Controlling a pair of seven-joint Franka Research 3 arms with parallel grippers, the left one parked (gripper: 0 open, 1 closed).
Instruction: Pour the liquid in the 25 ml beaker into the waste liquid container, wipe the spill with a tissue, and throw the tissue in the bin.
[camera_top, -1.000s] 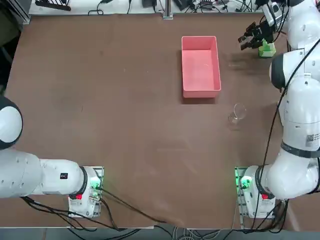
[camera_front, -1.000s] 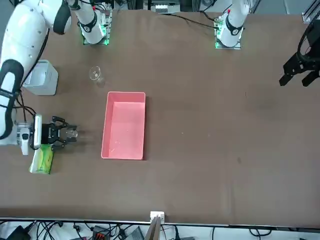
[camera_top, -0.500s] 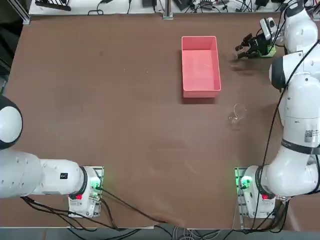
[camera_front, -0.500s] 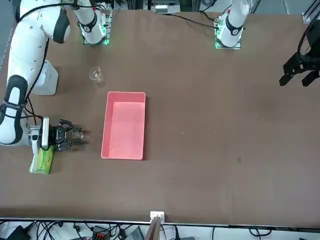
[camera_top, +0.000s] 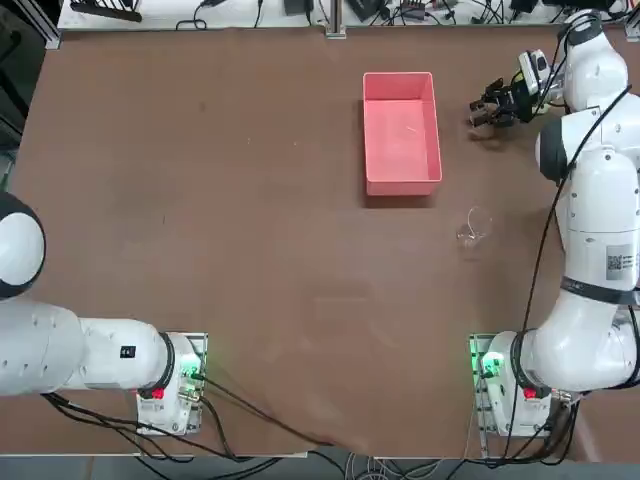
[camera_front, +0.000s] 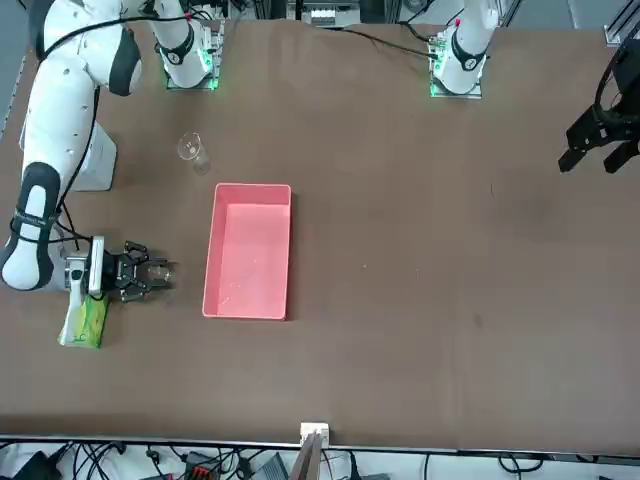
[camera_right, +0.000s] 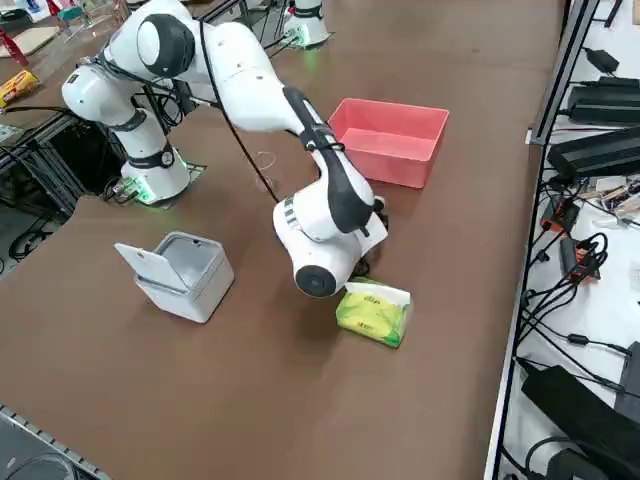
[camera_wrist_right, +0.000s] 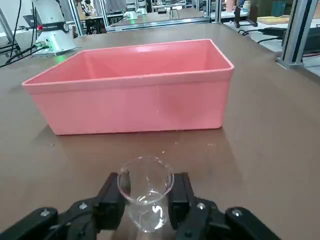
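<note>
While the tray (camera_top: 401, 130) sits where it was a second ago in the top view, the right gripper (camera_top: 483, 113) has dropped lower and drawn in toward the arm, beside the tray's right wall with bare tabletop (camera_top: 240, 230) between them. The larger beaker (camera_top: 475, 226) stands untouched nearer the robot.

From the front, the gripper (camera_front: 157, 277) has sunk closer to the tabletop; the small beaker (camera_front: 161, 271) shows as a glint between the jaws. The tissue pack (camera_front: 84, 318) lies just in front of the wrist, and the bin (camera_front: 96, 158) is partly hidden by the arm.

From the right side, the arm's wrist covers the gripper; the pack (camera_right: 373, 312) and the open-lidded bin (camera_right: 180, 272) are plain, the tray (camera_right: 391, 140) beyond.

At the wrist, the jaws are closed on the beaker (camera_wrist_right: 145, 192), which is upright and near the tray's (camera_wrist_right: 130, 90) long wall, not over it.

I judge the beaker is being set down on the tabletop beside the tray; it is not being poured now.
</note>
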